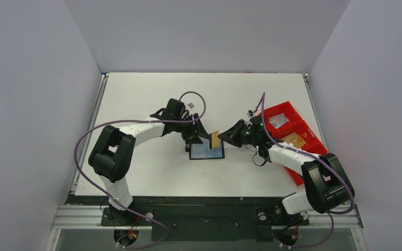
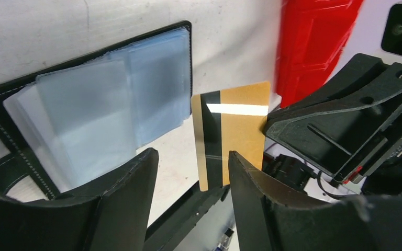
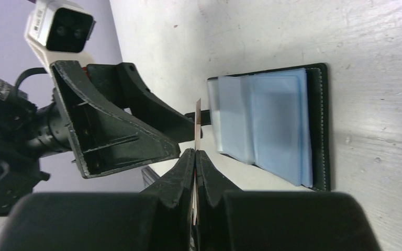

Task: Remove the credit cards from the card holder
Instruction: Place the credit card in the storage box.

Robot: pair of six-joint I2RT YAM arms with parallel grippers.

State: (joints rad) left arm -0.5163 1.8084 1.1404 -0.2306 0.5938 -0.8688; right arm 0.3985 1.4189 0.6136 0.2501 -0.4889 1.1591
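On white table [image 1: 152,172], red tray [image 1: 289,106] sits at right edge, beside your right arm. Card holder [image 1: 207,152] lies open flat mid-table between arms, clear sleeves up. Your left gripper [image 2: 191,162] is at holder's left edge, fingers spread, gripping nothing. Your right gripper [image 3: 195,152] pinches gold card [image 2: 235,130] by one edge. Card is upright, black stripe visible, just beside sleeves, not in them.
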